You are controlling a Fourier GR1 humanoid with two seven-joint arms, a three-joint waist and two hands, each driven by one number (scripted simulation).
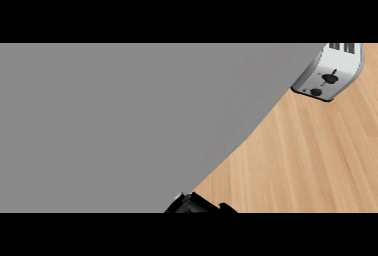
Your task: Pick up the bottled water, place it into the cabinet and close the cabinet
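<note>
A broad, plain grey surface (111,125) fills the left and middle of the head view, and its curved edge runs from the top right down to the lower middle. It hides whatever lies behind it. No bottled water and no cabinet can be made out. A small black piece of a hand (198,205) pokes in at the lower edge, right at the foot of the grey surface. I cannot tell which hand it is. No other hand shows.
A silver toaster (330,75) with black knobs stands at the top right on the light wooden counter (310,160). Bare counter runs along the right side of the view.
</note>
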